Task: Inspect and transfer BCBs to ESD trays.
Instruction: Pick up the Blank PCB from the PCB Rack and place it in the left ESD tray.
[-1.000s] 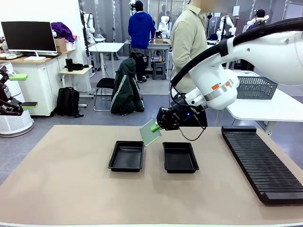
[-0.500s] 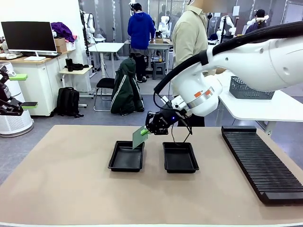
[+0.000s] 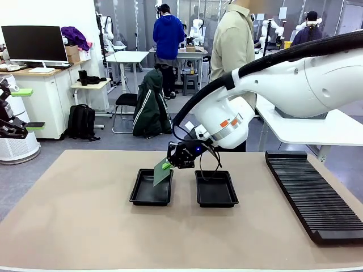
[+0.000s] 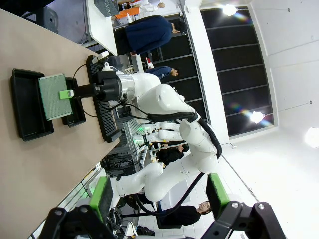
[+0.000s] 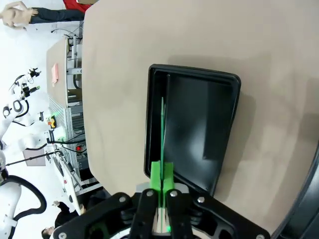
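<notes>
— What has the right gripper [image 3: 166, 165] got hold of?

— A thin, flat, rectangular green circuit board [image 3: 161, 171]. The jaws are closed tight on its upper edge, and the two green pads [image 5: 162, 175] pinch it from both sides.

— And where is the board?

— It hangs tilted over the left of the two shallow black rectangular plastic trays with raised rims [image 3: 145, 191], on the side nearer the other black tray [image 3: 215, 188]. From the right wrist the board [image 5: 162, 124] is seen edge-on, a thin green line running along one long wall of the tray [image 5: 209, 124]. Whether its lower edge touches the tray floor cannot be told.

— How does it look from the left wrist?

— Face-on: the green board [image 4: 52, 97] is in front of the tray [image 4: 25, 112], with the right gripper [image 4: 67, 93] clamped on one edge.

— And the left gripper [image 4: 159, 196]?

— Its fingers are spread wide with nothing between them. It is held off at the left edge [image 3: 27, 109], well apart from the trays.

— Anything else on the tan tabletop [image 3: 74, 215]?

— A long ribbed black rack [image 3: 309, 192] lies along the right side. A person in a beige shirt [image 3: 232, 39] stands at the far side.
</notes>
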Controlling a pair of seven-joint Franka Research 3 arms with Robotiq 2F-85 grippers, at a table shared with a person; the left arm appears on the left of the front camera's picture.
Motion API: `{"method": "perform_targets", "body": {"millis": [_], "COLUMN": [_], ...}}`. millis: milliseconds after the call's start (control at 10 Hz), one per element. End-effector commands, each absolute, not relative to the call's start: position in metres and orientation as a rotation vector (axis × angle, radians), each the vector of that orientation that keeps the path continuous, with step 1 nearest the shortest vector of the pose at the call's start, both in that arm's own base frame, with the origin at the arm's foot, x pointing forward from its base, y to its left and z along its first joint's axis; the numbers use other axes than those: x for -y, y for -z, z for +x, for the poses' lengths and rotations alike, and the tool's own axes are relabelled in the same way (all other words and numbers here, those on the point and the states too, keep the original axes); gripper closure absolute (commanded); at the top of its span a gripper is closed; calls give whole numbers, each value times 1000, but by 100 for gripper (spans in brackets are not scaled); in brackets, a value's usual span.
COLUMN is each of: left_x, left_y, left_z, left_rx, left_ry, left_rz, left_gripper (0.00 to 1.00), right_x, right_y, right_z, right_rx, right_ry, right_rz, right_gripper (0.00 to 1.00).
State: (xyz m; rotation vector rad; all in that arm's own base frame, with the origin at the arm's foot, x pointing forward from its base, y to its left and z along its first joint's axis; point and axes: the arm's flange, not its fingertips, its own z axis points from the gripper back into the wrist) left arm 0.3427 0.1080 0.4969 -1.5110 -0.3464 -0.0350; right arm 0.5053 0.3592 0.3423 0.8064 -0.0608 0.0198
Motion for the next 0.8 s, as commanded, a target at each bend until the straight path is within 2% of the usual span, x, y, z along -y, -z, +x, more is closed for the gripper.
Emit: {"method": "perform_targets", "body": {"millis": [0,700], "left_x": [-108,-108], "left_y": [-498,-498], "left_z": [342,342], "left_rx": [354,354], "left_ry": [33,33], "left_rz": [-1506,-1506], "left_gripper": [0,0], "right_x": [-372,-395], "right_y": [-334,-309], "right_z": [505,504], "right_rx": [72,76], "right_ry": [23,79], "right_rz": [789,831], "right_gripper": [98,98]}}
